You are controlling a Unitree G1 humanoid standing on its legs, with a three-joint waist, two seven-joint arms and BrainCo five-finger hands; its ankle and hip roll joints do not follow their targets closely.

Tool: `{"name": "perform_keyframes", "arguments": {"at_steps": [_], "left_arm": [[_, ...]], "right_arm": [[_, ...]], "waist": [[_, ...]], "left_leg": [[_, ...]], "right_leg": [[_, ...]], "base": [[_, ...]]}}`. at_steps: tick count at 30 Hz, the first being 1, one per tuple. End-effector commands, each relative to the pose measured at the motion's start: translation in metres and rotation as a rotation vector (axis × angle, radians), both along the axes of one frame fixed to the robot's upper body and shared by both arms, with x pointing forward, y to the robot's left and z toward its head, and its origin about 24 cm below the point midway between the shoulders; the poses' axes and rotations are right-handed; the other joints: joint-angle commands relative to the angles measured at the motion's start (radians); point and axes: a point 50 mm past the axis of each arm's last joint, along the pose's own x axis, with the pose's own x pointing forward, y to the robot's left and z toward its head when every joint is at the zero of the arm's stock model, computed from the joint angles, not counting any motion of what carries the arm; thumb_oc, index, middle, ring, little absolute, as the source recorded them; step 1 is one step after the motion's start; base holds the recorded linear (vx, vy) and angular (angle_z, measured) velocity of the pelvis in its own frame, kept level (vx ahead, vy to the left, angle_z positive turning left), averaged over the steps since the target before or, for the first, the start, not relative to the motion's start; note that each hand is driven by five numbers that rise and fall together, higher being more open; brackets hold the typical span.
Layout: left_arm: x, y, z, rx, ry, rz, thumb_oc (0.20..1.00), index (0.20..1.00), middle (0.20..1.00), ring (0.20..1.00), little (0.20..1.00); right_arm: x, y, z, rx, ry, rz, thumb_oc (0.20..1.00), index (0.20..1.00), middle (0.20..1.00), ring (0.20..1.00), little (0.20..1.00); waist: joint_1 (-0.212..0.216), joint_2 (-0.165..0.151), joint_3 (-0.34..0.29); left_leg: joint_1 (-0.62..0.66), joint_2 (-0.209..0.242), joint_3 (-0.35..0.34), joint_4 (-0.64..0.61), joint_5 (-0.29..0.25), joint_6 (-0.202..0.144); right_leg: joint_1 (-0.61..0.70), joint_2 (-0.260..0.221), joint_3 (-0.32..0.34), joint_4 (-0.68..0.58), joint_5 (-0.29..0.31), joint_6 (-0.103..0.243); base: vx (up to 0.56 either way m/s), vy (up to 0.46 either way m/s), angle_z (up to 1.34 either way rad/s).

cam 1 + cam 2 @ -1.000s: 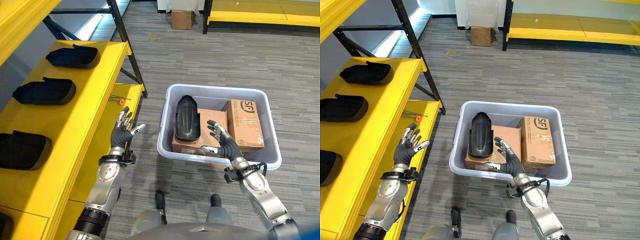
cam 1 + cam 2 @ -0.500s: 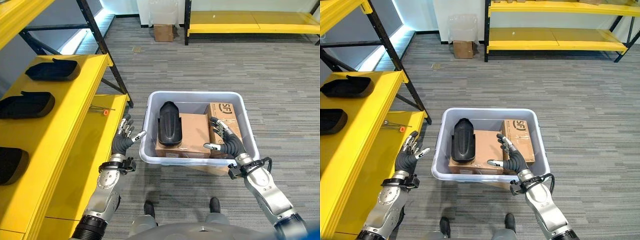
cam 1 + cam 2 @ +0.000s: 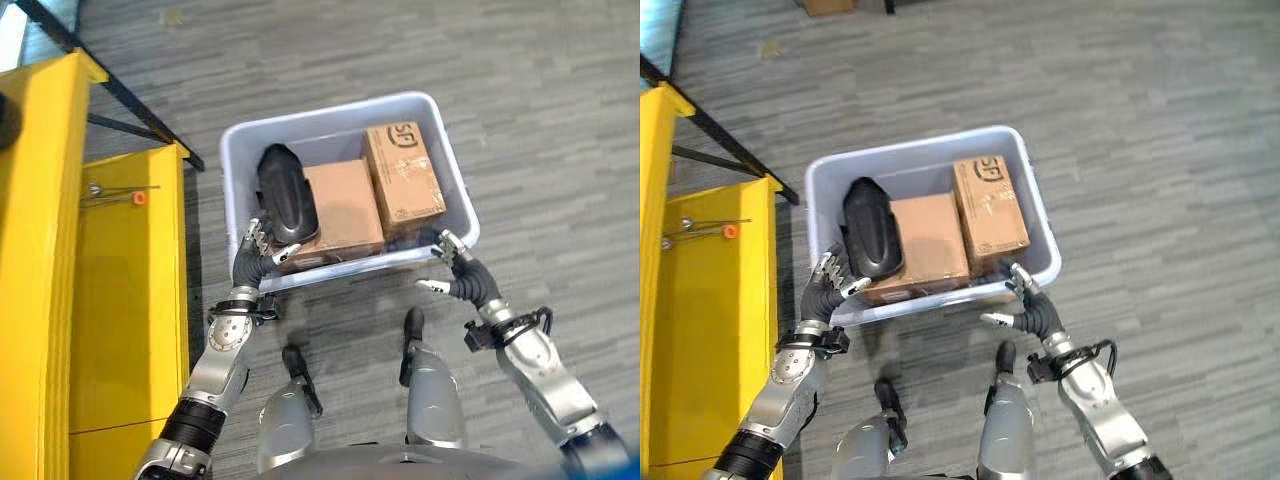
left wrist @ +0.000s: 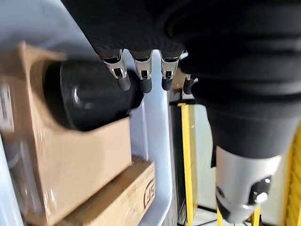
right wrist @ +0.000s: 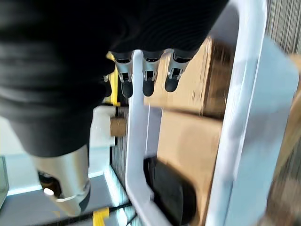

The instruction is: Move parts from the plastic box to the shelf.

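A pale grey plastic box [image 3: 452, 192] stands on the floor with a black curved part [image 3: 285, 205] lying on a brown carton [image 3: 342, 205] inside it. My left hand [image 3: 255, 260] is open at the box's near left corner, its fingers close to the black part [image 4: 89, 96]. At the near right corner of the box rim [image 5: 136, 155] my right hand [image 3: 458, 279] is open too, held just outside it. Neither hand holds anything.
A second carton [image 3: 402, 182] stands in the box's right half. The yellow shelf [image 3: 120, 290] runs along the left, with a small orange-tipped tool [image 3: 128, 194] on its lower level. Grey carpet floor surrounds the box.
The camera has tipped down and turned, so the box sits higher in the picture. Both hands have come closer to the box's near corners, still open.
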Motion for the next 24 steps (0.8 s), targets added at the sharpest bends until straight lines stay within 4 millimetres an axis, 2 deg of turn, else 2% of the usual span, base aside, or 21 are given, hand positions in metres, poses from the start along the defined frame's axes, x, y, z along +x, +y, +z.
{"name": "perform_keyframes", "arguments": {"at_steps": [1, 7, 8, 10, 11, 15, 24], "left_arm": [[0.007, 0.017, 0.025, 0.098, -0.136, 0.073, 1.000, 1.000, 1.000, 1.000, 1.000], [0.025, 0.014, 0.035, 0.100, -0.171, 0.144, 1.000, 1.000, 1.000, 1.000, 1.000], [0.032, 0.012, 0.041, 0.091, -0.188, 0.179, 1.000, 1.000, 1.000, 1.000, 1.000], [0.033, 0.012, 0.044, 0.081, -0.201, 0.188, 1.000, 1.000, 1.000, 1.000, 1.000], [0.035, 0.013, 0.046, 0.080, -0.206, 0.204, 1.000, 1.000, 1.000, 1.000, 1.000], [0.040, 0.016, 0.052, 0.068, -0.225, 0.249, 1.000, 1.000, 1.000, 1.000, 1.000], [0.055, 0.046, 0.069, 0.000, -0.257, 0.503, 1.000, 1.000, 1.000, 1.000, 1.000]], "right_arm": [[-0.003, 0.017, 0.025, 0.143, -0.132, 0.051, 1.000, 1.000, 1.000, 1.000, 1.000], [0.000, 0.020, 0.034, 0.174, -0.172, 0.046, 1.000, 1.000, 1.000, 1.000, 1.000], [0.001, 0.020, 0.036, 0.191, -0.186, 0.033, 1.000, 1.000, 1.000, 1.000, 1.000], [0.001, 0.021, 0.038, 0.197, -0.195, 0.032, 1.000, 1.000, 1.000, 1.000, 1.000], [0.001, 0.020, 0.039, 0.203, -0.198, 0.024, 1.000, 1.000, 1.000, 1.000, 1.000], [0.001, 0.021, 0.041, 0.214, -0.213, 0.015, 1.000, 1.000, 1.000, 1.000, 1.000], [-0.004, 0.023, 0.036, 0.234, -0.191, 0.028, 1.000, 1.000, 1.000, 1.000, 1.000]], "waist": [[0.002, -0.065, -0.043], [-0.023, -0.074, -0.011], [-0.033, -0.075, 0.001], [-0.036, -0.080, 0.009], [-0.037, -0.077, 0.009], [-0.043, -0.084, 0.013], [-0.062, -0.116, 0.018]], "left_leg": [[-0.005, 0.066, -0.032, 0.074, -0.028, -0.039], [-0.042, 0.080, -0.012, 0.066, -0.013, -0.054], [-0.050, 0.086, -0.017, 0.065, -0.026, -0.069], [-0.068, 0.086, -0.010, 0.065, -0.004, -0.061], [-0.062, 0.088, -0.017, 0.062, -0.020, -0.073], [-0.072, 0.091, -0.014, 0.049, -0.010, -0.080], [-0.114, 0.112, -0.008, 0.066, -0.007, -0.096]], "right_leg": [[0.008, -0.079, 0.062, 0.006, 0.035, 0.096], [-0.069, -0.066, 0.084, 0.016, 0.045, 0.095], [-0.085, -0.061, 0.092, 0.028, 0.026, 0.101], [-0.103, -0.058, 0.094, 0.023, 0.048, 0.090], [-0.099, -0.057, 0.097, 0.028, 0.029, 0.099], [-0.118, -0.050, 0.102, 0.024, 0.034, 0.097], [-0.161, -0.031, 0.109, 0.021, 0.043, 0.096]], "base": [[-0.01, -0.074, -0.25], [0.01, -0.042, -0.21], [0.00, -0.061, 0.00], [0.00, -0.036, 0.04], [0.08, -0.002, 0.04], [0.02, 0.001, 0.00], [-0.01, -0.011, -0.02]]}}
